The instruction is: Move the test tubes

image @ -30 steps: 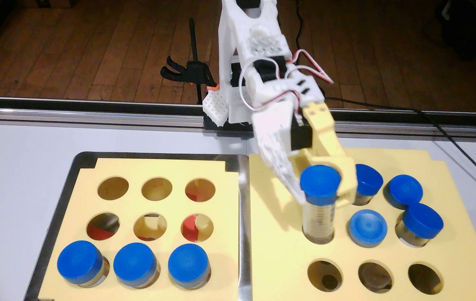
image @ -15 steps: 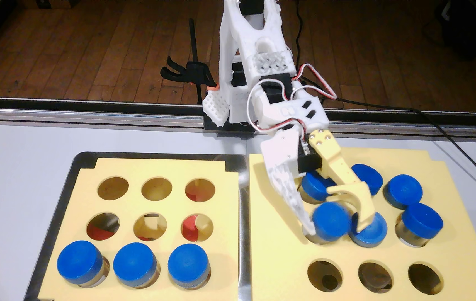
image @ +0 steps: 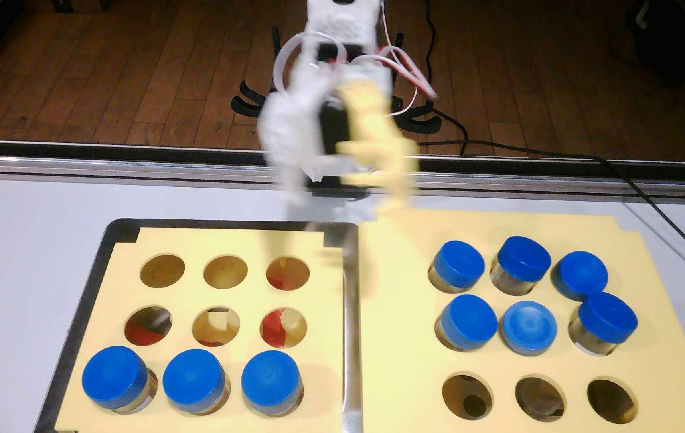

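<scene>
Though motion blur smears the hand (image: 347, 204), its fingers look parted and empty, arm top cut off, test tubes (image: 470, 322) sharp.

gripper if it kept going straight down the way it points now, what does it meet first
Hard to say with the blur: the gripper points down at the tray's back right corner, so probably that rim, not a vial.

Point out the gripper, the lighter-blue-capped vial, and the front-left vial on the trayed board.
gripper (image: 343, 200): fixed view, gap between blurred fingertips.
lighter-blue-capped vial (image: 528, 327): fixed view, cap top.
front-left vial (image: 113, 377): fixed view, cap top.
</scene>
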You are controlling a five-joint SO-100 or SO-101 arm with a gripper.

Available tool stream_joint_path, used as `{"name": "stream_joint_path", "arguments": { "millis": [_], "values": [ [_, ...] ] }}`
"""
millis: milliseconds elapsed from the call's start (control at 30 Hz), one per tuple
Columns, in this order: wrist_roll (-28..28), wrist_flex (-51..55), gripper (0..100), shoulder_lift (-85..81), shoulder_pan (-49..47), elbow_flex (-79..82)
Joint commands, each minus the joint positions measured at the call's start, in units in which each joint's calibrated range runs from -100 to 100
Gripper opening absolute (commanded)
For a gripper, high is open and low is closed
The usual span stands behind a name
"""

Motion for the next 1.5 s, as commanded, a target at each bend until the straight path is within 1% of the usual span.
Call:
{"name": "stream_joint_path", "arguments": {
  "millis": [0,100,200,433,867,967,1033,1067,1167,1333,1467],
  "values": [
    [0.41,-0.72,28,-1.77,2.92,5.95],
    [0.56,-0.92,28,2.05,3.14,9.76],
    [2.24,-1.01,28,6.31,2.85,8.31],
    [3.91,-1.11,28,15.25,3.36,-1.22],
    [3.49,-1.11,27,29.93,4.03,-16.02],
    [3.49,-1.01,23,31.32,4.11,-16.84],
    [3.49,-1.01,17,31.41,4.11,-16.84],
    [3.49,-1.01,12,31.41,4.03,-17.02],
    [3.44,-1.01,6,31.32,4.03,-18.02],
    [3.44,-0.92,5,29.24,3.36,-25.55],
    [3.44,-0.92,5,20.55,2.85,-33.00]
  ]
}}
